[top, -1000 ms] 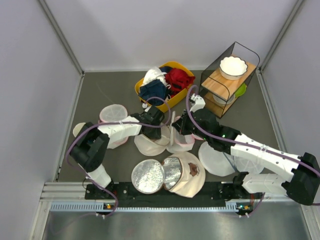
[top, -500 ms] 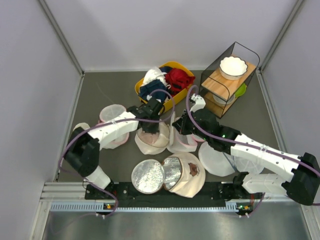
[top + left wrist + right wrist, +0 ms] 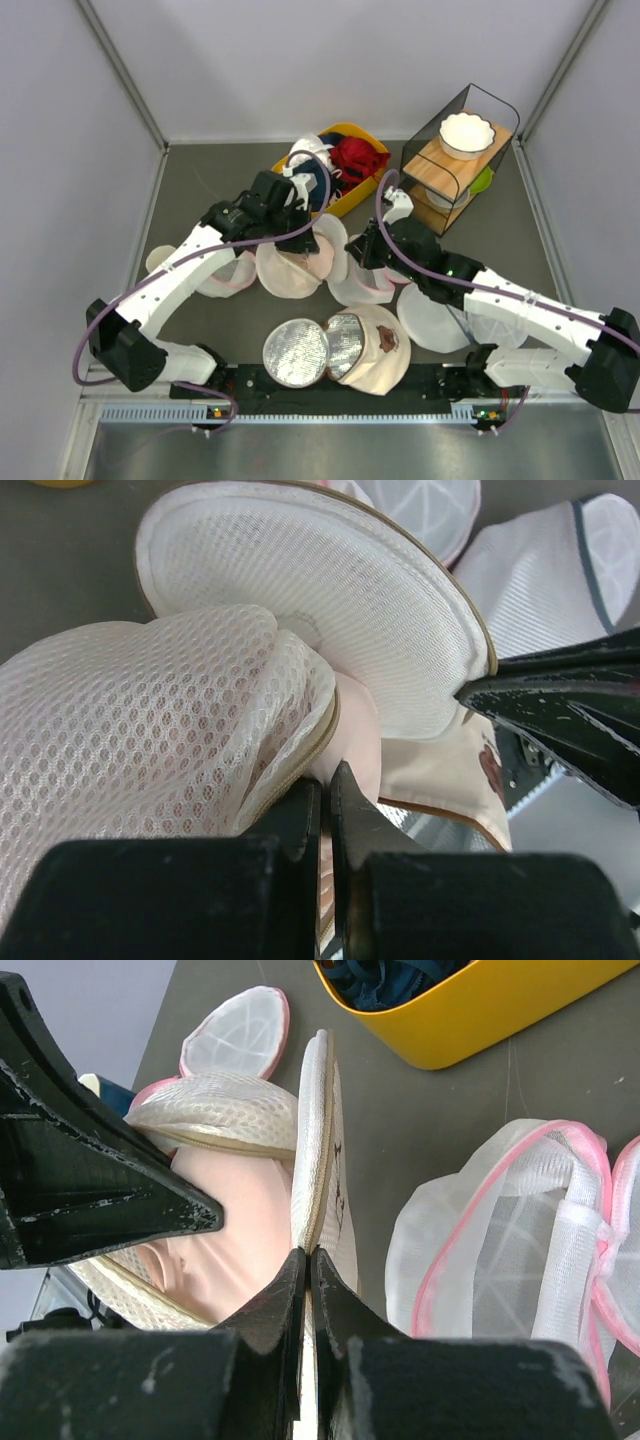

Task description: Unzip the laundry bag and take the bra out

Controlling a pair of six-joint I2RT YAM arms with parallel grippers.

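Grey counter [image 3: 195, 185], pale walls; laundry bag [image 3: 285, 272] mid-counter, mouth gaping, bra [image 3: 240, 1230] half inside. Noted: left fingers [image 3: 312, 798] pinched shut on bra fabric, right fingers [image 3: 296, 1272] clamped on bag rim. Judged light, limp, stretchy: grip seams, not mesh.

No word, number or brand can be read anywhere: the small black mark [image 3: 340, 1196] on the flat face of the laundry bag [image 3: 318, 1130] is seen edge-on and illegible, and the brown mark [image 3: 388, 343] on a cream bag [image 3: 385, 368] is only a blurred patch.
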